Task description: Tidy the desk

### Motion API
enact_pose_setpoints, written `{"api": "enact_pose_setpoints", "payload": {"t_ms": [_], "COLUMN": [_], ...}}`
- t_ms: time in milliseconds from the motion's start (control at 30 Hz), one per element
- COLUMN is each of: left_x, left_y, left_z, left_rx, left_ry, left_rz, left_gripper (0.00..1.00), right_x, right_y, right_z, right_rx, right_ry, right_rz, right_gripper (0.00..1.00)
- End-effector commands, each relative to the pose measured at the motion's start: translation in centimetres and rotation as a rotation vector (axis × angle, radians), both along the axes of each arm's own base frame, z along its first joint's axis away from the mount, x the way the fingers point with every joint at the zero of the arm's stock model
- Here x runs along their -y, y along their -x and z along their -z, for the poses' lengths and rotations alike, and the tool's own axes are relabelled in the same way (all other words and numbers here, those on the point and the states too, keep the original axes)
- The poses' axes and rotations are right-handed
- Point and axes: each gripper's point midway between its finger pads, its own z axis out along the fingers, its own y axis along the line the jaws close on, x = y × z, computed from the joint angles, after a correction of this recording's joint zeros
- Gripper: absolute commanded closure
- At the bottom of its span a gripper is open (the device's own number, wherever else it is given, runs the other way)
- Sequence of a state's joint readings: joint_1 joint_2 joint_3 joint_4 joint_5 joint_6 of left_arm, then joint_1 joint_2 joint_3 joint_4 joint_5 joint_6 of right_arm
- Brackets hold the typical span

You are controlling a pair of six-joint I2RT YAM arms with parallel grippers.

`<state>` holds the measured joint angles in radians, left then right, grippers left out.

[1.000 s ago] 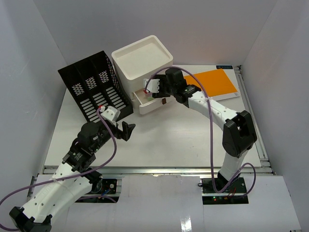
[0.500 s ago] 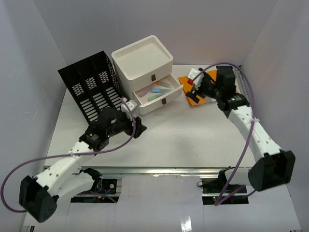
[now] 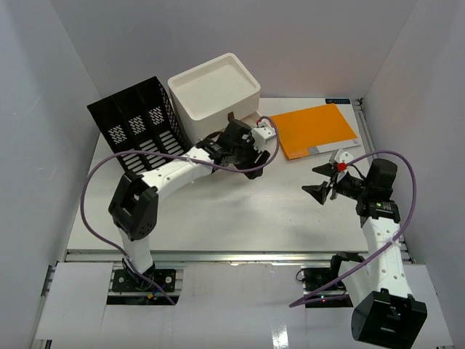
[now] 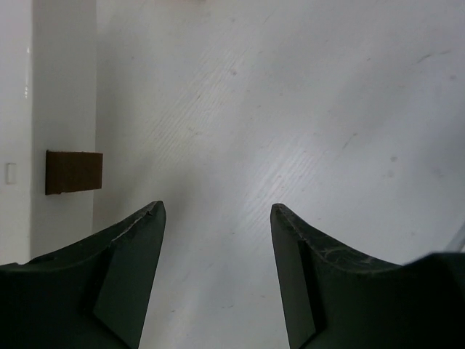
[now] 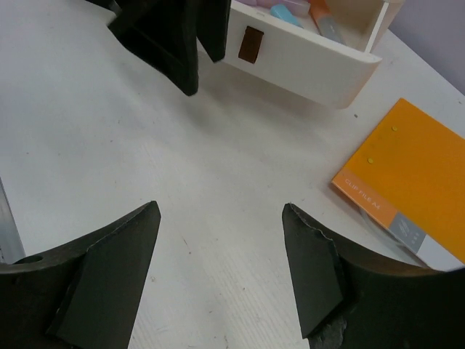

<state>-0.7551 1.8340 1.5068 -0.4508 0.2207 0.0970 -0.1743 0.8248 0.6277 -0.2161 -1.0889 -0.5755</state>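
Observation:
The desk is a white tabletop with a metal rail along its front. My left gripper reaches across to the front of the white drawer box. Its fingers are open and empty, well above the desk beside a drawer front with a brown handle tab. The right wrist view shows that drawer pulled out, with small coloured items inside and the left fingers before it. My right gripper hovers open and empty over the desk's right side.
An orange clip folder lies flat at the back right. A black mesh file rack stands left of the drawer box. White walls close in the desk on three sides.
The left arm has swung right and away to the drawer front, its jaws narrowing somewhat. The right arm has drawn back from the folder to the near right.

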Motion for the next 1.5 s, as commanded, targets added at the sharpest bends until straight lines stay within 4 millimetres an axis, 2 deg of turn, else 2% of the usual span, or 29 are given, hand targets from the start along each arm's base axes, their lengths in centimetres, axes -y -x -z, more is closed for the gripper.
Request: {"api": "enact_pose_setpoints", "payload": {"t_ms": [0,167,333,467,567,733,900,1000,1100,1167,1200,1267,1333,1400,1433,1467], "left_x": [-0.8,-1.1,-4.0,-7.2,-8.4,-9.2,-9.0,-8.3,-6.8,-6.7,-6.8,-7.3,-8.3,-9.7,-10.3,-10.8], "left_y": [-2.7,-6.1,-10.5,-13.7,-15.7,-17.0,-17.6,-17.0,-15.0,-13.1,-12.4,-10.5,-8.5,-6.3,-5.3,-4.4], "left_z": [0.1,0.0,0.5,-0.6,-1.6,-1.4,-2.4,-3.9,-6.7,-6.5,-9.2,-11.0,-10.4,-12.3,-11.4,-13.0], "left_rx": [0.079,0.130,0.209,0.247,0.272,0.275,0.307,0.297,0.278,0.244,0.274,0.285,0.274,0.304,0.290,0.314], "left_ry": [-0.134,-0.194,-0.308,-0.333,-0.326,-0.323,-0.298,-0.231,-0.088,-0.032,0.039,0.116,0.149,0.205,0.215,0.249], "left_rz": [-0.022,-0.085,-0.252,-0.390,-0.431,-0.451,-0.464,-0.448,-0.401,-0.381,-0.390,-0.388,-0.394,-0.407,-0.418,-0.421], "left_gripper": [0.28,0.26,0.14,0.04,0.03,0.02,0.02,0.02,0.02,0.02,0.02,0.02,0.02,0.02,0.02,0.02], "right_x": [-0.3,-0.3,-0.2,-0.1,0.0,0.2,0.6,0.7,0.6,0.5,0.4,0.3,0.2,0.1,0.1,0.0], "right_y": [-0.1,0.0,0.0,-0.1,-0.1,-0.4,-0.6,-0.7,-0.5,-0.4,-0.3,-0.2,-0.2,-0.2,-0.2,-0.1], "right_z": [-2.0,-2.0,-2.1,-2.1,-2.0,-1.6,-1.3,-1.1,-1.0,-0.9,-0.8,-0.6,-0.3,-0.2,0.0,0.0], "right_rx": [0.017,0.021,0.024,0.025,0.021,0.012,0.001,-0.005,-0.009,-0.011,-0.015,-0.025,-0.040,-0.057,-0.071,-0.075], "right_ry": [-0.046,-0.045,-0.045,-0.044,-0.043,-0.040,-0.043,-0.045,-0.051,-0.054,-0.059,-0.067,-0.075,-0.085,-0.091,-0.095], "right_rz": [-0.038,-0.035,-0.029,-0.027,-0.021,-0.008,0.005,0.007,-0.005,-0.015,-0.024,-0.035,-0.041,-0.051,-0.054,-0.059], "right_gripper": [0.26,0.25,0.25,0.25,0.25,0.25,0.25,0.25,0.23,0.23,0.22,0.22,0.22,0.22,0.22,0.23]}}
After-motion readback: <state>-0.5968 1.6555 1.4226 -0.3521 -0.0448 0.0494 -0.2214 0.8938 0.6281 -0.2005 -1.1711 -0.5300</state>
